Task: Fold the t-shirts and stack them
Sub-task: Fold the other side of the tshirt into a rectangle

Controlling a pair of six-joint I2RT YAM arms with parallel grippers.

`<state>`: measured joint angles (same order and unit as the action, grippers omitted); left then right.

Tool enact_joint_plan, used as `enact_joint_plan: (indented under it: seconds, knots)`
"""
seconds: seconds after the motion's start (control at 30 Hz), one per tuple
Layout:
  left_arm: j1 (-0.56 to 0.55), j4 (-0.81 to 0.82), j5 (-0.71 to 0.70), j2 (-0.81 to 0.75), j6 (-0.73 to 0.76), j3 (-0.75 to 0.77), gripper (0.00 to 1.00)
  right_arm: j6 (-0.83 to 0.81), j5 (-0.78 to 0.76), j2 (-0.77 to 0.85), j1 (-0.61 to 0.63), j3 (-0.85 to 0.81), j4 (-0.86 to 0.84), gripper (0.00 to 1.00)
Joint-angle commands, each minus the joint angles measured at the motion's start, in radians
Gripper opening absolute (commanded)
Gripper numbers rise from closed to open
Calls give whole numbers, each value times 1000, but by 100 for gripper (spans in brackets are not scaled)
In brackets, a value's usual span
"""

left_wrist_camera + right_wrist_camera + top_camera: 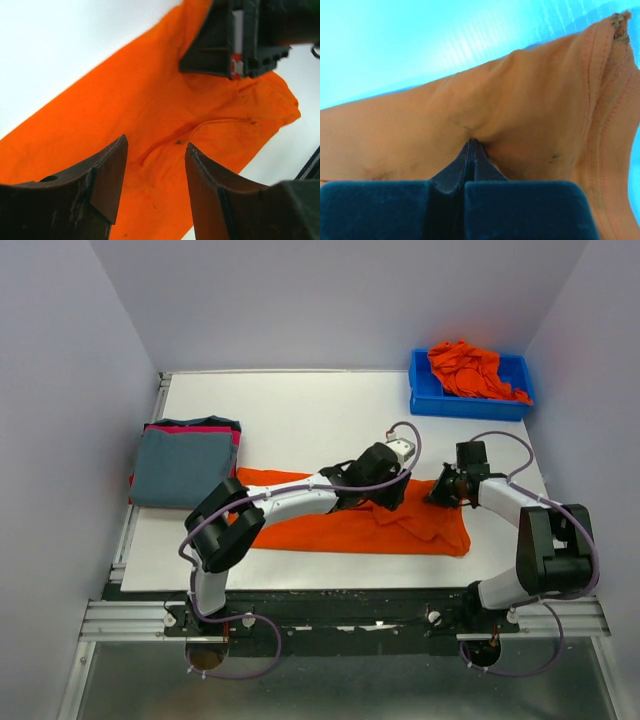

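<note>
White surface (320, 410), grey walls on three sides. Blue bin (421, 390) at the far right corner, crumpled orange shirts (468, 370) heaped inside it.

Stack at the left edge: grey-blue t-shirt (180, 468) folded on top, red-pink t-shirt (195, 427) under it, only its far and right edges showing.

Orange t-shirt (340, 530) lies across the near middle of the surface, long axis left to right. Its left end sits just beside the stack, its right end reaches toward the right arm. Mostly flat, rumpled around the middle and right part where both arms work.

Left gripper (385, 496) is over the middle of the orange t-shirt, arm reaching in from near left. Left wrist view: left gripper (156, 145) has fingers apart, nothing between them, orange cloth (150, 100) spread beneath. Can't tell from either view if the tips touch the cloth.

Right gripper (440, 490) is at the far right part of the orange t-shirt. Right wrist view: right gripper (472, 142) has fingers together, pinching a small pucker of the orange cloth (530, 100) at the tips, fabric creased toward the pinch point. Ribbed hem seam runs down the right side of that view.

Dark block at the top of the left wrist view is probably the right gripper, partly cropped.
</note>
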<state>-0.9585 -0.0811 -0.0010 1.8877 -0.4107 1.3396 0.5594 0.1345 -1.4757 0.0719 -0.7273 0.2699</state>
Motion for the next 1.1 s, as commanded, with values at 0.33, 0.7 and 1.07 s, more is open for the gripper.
enact_joint_plan:
  seconds: [0.33, 0.7, 1.07]
  knots:
    - [-94, -190, 16, 200, 296, 239, 58, 39, 168, -21, -66, 83, -195, 1]
    - [-106, -288, 163, 243, 404, 289, 60, 36, 174, -24, -64, 82, -195, 1]
    - [-106, -345, 171, 274, 447, 346, 10, 34, 182, -25, -64, 85, -195, 1]
